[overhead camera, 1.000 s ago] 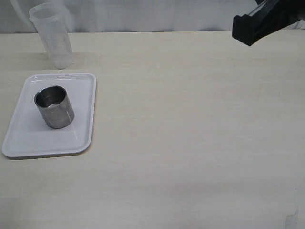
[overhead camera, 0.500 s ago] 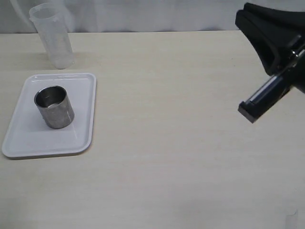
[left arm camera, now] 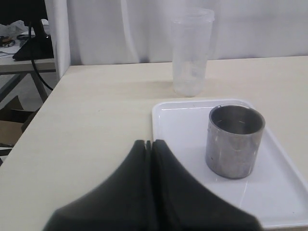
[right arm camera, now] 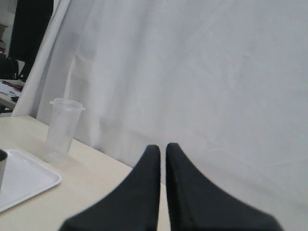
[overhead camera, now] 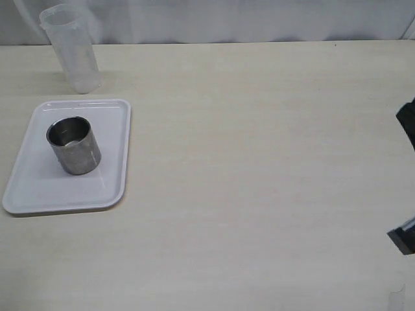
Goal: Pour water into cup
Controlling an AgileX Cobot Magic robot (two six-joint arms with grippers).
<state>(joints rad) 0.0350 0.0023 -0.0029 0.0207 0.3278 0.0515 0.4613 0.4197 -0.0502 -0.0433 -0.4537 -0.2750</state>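
Observation:
The steel cup (overhead camera: 73, 144) stands upright on a white tray (overhead camera: 39, 194) at the left; it also shows in the left wrist view (left arm camera: 235, 140). A translucent plastic beaker (overhead camera: 70, 48) stands behind the tray, also seen in the left wrist view (left arm camera: 191, 53) and the right wrist view (right arm camera: 61, 130); I cannot make out water in it. My left gripper (left arm camera: 149, 143) is shut and empty, near the tray's edge. My right gripper (right arm camera: 162, 147) is shut and empty, far right; only a dark part of that arm (overhead camera: 407, 236) shows at the exterior view's right edge.
The tray (left arm camera: 284, 192) lies near the table's left edge (left arm camera: 43, 110). A white curtain (right arm camera: 202, 72) hangs behind the table. A side desk with cables (left arm camera: 24, 48) stands beyond the table's left end.
The right arm has swung down and to the right, from the upper right of the exterior view to its right edge. The cup, tray and beaker have not moved.

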